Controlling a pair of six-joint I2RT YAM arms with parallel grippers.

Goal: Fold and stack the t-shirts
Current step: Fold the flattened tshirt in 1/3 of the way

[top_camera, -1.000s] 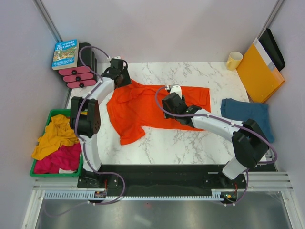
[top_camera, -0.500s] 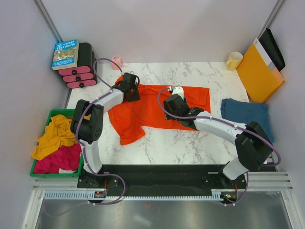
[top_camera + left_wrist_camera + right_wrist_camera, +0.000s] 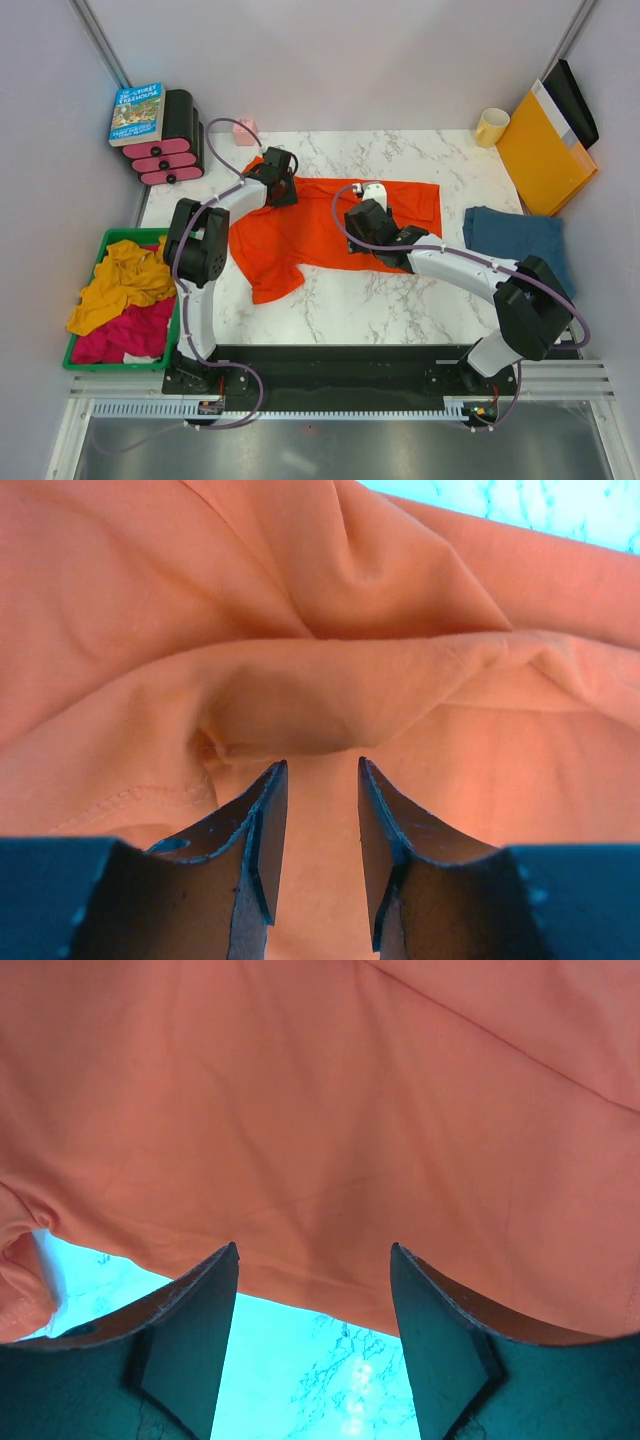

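Observation:
The orange-red t-shirt lies spread and creased across the middle of the marble table. A dark denim-blue t-shirt rests folded at the right edge. My left gripper is down on the orange shirt's back-left part. In the left wrist view its jaws stand a narrow gap apart, with orange cloth filling the gap and a raised fold just past the tips. My right gripper hovers open at the shirt's middle. In the right wrist view its tips frame orange cloth, with the shirt's edge and bare marble just below them.
A green bin holding yellow and pink clothes stands left of the table. A book and pink-and-black rolls sit at the back left. A yellow mug and a stiff orange-yellow envelope are at the back right.
My left gripper moved right from the back-left corner onto the orange shirt, and its jaws narrowed. The right gripper hardly shifted.

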